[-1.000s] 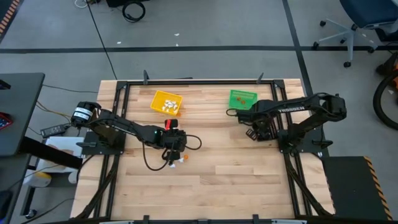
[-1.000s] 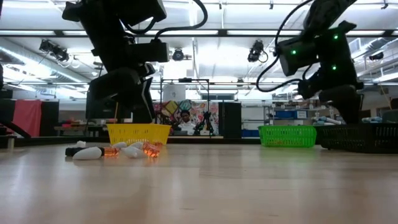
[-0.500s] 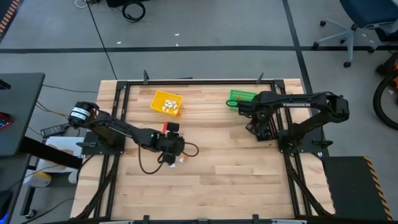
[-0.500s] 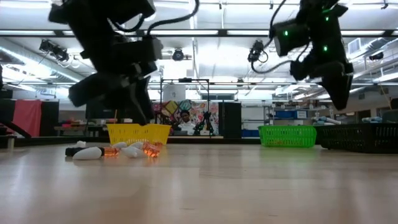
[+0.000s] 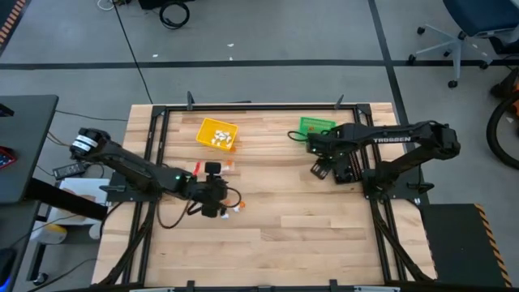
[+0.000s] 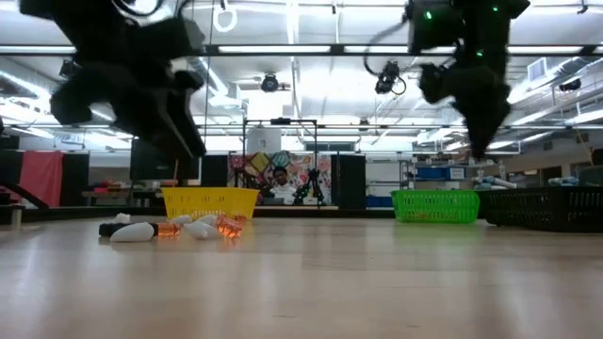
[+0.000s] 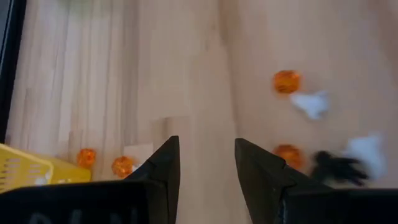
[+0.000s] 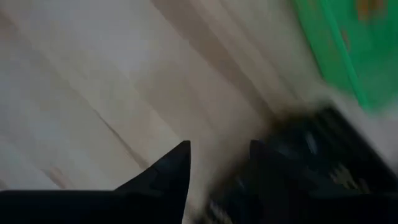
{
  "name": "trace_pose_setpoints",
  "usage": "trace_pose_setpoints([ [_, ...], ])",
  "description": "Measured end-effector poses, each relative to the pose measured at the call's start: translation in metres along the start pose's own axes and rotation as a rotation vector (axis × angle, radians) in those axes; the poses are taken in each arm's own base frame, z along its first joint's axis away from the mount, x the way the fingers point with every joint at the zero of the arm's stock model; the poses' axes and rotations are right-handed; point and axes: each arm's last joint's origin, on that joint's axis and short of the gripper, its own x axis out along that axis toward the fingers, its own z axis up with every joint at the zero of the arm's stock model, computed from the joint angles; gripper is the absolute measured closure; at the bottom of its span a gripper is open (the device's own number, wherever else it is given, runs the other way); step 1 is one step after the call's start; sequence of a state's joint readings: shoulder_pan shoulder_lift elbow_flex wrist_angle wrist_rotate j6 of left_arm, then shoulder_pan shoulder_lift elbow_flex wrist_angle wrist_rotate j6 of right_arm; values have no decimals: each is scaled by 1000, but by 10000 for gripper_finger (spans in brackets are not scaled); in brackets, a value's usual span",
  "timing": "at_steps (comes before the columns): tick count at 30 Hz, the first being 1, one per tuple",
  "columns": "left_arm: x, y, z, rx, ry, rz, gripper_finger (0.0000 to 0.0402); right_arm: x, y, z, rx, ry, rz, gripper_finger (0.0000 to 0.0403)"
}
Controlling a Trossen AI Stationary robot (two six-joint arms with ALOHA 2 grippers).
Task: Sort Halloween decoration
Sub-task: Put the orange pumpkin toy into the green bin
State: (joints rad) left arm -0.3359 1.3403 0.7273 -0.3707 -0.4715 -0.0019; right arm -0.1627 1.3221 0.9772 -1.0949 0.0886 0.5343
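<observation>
trinkets (image 7: 287,81) scattered — long axis unclear

trinkets (image 7: 311,104): tiny white, orange and black pieces | loose cluster on the bare wood table (image 5: 308,227), near the yellow bin (image 5: 217,134) | two orange ones just beside that bin | white ones inside it | orange ones in the green bin (image 5: 315,126)

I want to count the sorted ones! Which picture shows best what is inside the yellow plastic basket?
The high view: it looks straight down into the yellow plastic basket, showing white pieces inside. The low view shows only its side wall; the left wrist view only a corner; the right wrist view nothing.
</observation>
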Motion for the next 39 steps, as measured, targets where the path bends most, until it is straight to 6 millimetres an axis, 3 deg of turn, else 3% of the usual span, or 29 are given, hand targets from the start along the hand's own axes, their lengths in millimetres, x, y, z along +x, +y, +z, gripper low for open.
trace_pose_setpoints([
  [8, -9, -11, -2, -94, 12, -174, 274, -4, 51, 9, -217, -370, 55, 234],
  [17, -16, -29, -1, -80, -9, -246, 274, 37, 113, 21, -406, -452, 77, 234],
  [25, -22, -39, 1, -56, -52, -277, 274, 54, 163, 42, -600, -655, 169, 234],
  [31, -22, -39, 1, -89, -47, -272, 274, 62, 182, 50, -711, -822, 223, 233],
  [39, -21, -37, 0, -74, -50, -225, 274, 81, 187, 65, -759, -851, 382, 200],
])
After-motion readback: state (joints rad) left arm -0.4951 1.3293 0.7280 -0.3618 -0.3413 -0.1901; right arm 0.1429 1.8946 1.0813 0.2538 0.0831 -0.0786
